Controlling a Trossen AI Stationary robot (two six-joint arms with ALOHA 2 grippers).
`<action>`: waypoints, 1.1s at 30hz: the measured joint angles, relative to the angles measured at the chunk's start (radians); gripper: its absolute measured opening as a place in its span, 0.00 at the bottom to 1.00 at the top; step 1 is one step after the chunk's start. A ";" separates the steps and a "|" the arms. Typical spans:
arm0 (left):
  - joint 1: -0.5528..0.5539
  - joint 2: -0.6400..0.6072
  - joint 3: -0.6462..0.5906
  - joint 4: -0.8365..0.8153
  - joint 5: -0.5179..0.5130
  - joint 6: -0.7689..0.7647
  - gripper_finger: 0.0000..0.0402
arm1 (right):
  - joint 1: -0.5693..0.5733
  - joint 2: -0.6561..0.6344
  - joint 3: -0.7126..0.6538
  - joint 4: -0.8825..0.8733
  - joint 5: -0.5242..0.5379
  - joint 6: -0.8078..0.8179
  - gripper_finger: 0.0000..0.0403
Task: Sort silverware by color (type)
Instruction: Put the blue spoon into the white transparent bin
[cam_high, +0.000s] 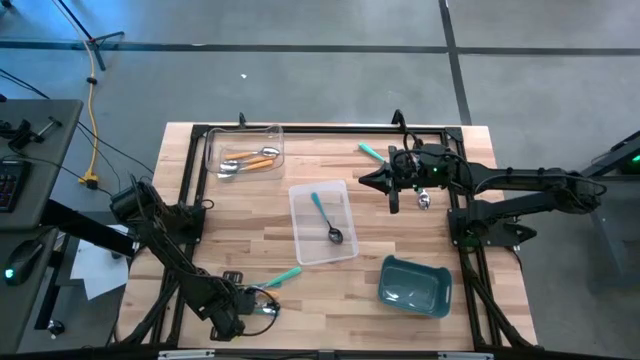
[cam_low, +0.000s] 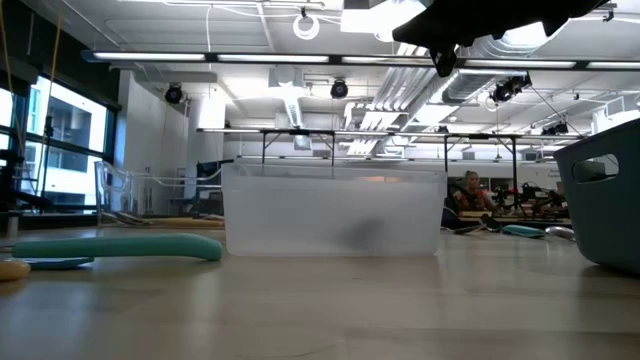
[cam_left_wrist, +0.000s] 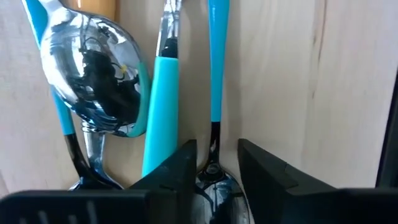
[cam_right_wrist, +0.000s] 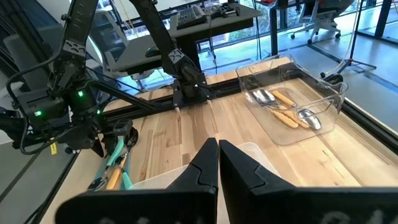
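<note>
Left hand (cam_left_wrist: 214, 177) straddles a blue-handled spoon (cam_left_wrist: 216, 74), fingers half open around its neck, lined up to lift it for sorting.

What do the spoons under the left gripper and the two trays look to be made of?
Spoons: bowls look like polished metal, mirror reflections show; the teal handles look like matte plastic or rubbery coating, hard to tell which. Middle tray and far tray: clear plastic by the look, since the wood table shows through.
</note>
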 joint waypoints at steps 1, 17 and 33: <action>0.000 0.000 0.000 -0.002 0.003 0.000 0.23 | 0.000 0.000 0.000 0.000 0.000 -0.003 0.00; 0.014 -0.036 -0.005 -0.011 0.007 0.024 0.01 | 0.000 0.000 0.000 0.001 0.000 -0.003 0.00; 0.016 -0.039 -0.005 -0.009 0.028 0.026 0.00 | 0.000 0.000 0.000 0.001 0.000 -0.002 0.00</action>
